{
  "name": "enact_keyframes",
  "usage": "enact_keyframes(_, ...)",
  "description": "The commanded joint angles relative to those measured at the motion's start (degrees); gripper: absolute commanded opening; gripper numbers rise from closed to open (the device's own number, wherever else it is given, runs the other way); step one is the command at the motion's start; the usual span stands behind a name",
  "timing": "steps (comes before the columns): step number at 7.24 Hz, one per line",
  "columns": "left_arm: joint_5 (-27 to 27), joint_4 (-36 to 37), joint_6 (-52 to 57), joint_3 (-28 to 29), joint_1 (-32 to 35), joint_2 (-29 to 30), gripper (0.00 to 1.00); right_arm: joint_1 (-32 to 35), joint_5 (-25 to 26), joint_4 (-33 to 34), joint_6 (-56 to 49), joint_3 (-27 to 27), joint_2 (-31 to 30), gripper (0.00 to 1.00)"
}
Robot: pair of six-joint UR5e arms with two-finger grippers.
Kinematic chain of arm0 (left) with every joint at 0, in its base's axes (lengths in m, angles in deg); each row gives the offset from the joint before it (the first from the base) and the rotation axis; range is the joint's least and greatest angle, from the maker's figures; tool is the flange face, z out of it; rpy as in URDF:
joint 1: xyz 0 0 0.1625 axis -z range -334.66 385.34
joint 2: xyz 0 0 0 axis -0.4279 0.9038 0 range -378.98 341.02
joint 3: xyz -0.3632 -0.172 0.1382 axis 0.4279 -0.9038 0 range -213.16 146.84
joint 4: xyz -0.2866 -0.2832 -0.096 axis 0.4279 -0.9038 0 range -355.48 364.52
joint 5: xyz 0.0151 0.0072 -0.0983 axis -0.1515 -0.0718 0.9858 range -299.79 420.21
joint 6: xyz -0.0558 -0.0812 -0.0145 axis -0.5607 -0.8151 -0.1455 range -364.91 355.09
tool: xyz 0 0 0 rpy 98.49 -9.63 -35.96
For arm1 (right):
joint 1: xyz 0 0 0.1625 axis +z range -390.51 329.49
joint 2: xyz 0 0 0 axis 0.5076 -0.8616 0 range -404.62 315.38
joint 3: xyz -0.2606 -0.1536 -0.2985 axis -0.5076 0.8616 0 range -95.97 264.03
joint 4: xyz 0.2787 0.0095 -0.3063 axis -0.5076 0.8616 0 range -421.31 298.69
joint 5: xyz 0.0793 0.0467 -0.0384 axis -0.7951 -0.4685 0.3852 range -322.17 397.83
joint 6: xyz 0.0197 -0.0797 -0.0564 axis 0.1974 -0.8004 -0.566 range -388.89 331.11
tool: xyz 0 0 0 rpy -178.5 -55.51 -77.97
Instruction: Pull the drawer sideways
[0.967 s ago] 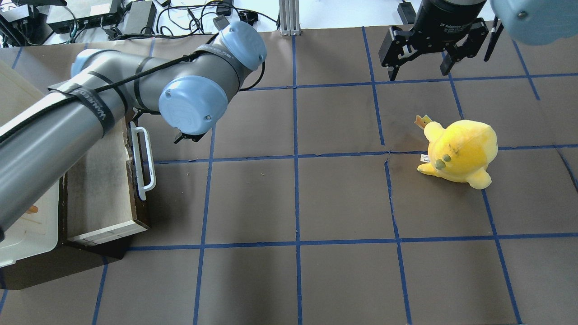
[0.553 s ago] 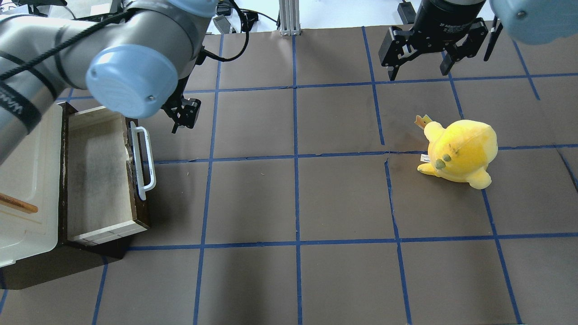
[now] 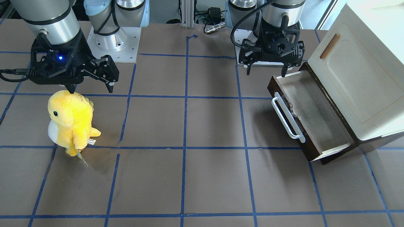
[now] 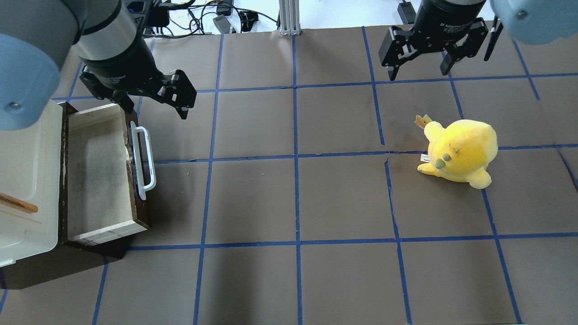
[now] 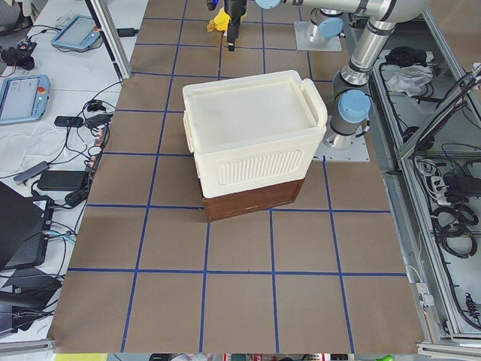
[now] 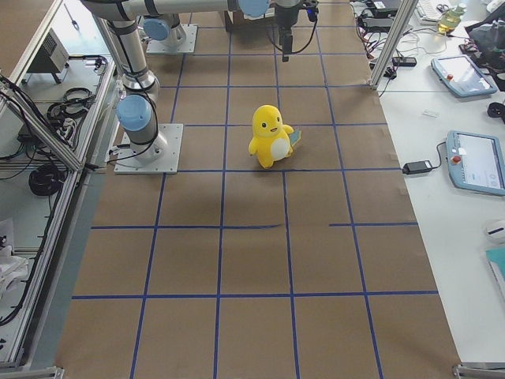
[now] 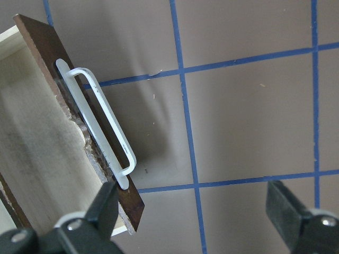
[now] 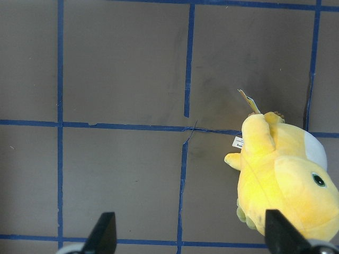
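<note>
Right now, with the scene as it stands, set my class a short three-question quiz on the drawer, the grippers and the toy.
1. True or false: the drawer is pulled out from under the cream cabinet, its inside in view.
2. The left gripper is: A) shut on the drawer's front; B) open, clear of the white handle; C) holding the toy.
3. Fill in: the yellow plush toy stands nearer the ___ gripper.
Key: 1 true; 2 B; 3 right gripper.
</note>
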Motion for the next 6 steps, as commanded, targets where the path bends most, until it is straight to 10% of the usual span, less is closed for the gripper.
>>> enact_keyframes(1, 1.1, -3.04, -2.67, -0.04, -2.94, -1.36, 1.0, 0.0, 0.0, 0.0, 0.0, 0.0, 0.0, 1.0)
enact_keyframes(6, 2.34, 3.79, -4.7, -1.09, -4.26, -1.36, 0.99, 0.0, 0.0, 0.0, 0.0, 0.0, 0.0, 1.0)
